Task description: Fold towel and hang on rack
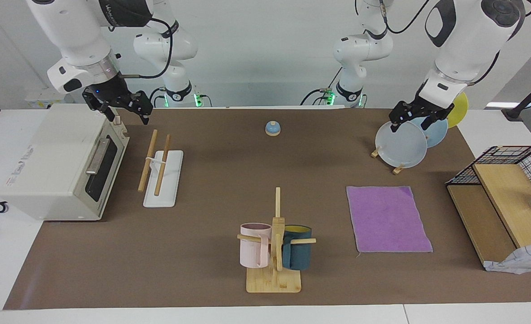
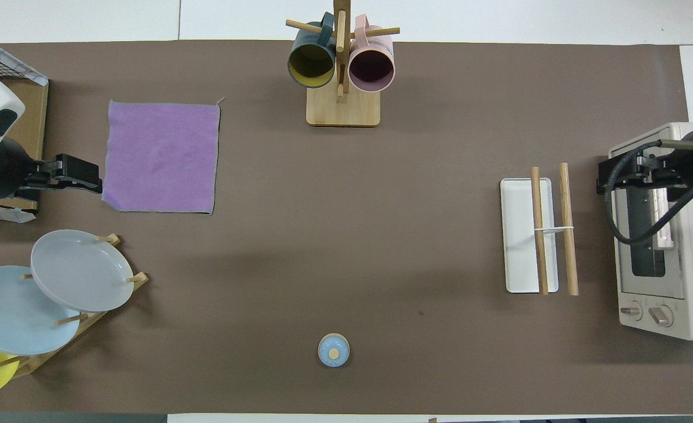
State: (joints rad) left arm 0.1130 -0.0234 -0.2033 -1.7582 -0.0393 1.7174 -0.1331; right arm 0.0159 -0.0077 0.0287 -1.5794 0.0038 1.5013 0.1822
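Lying flat and purple side up, the towel (image 1: 388, 219) sits toward the left arm's end of the table — the plate rack (image 1: 159, 168) stands close beside the towel. Left gripper (image 1: 417, 121) hangs spread near the towel's edge; right gripper (image 1: 123, 112) — also spread — over the oven's corner.

A white bench (image 1: 4, 270) is covered by a big brown mat (image 1: 202, 252) (edge to edge, pretty much). A plain pale wall (image 1: 265, 54) is seen at the robots' end, evenly lit.
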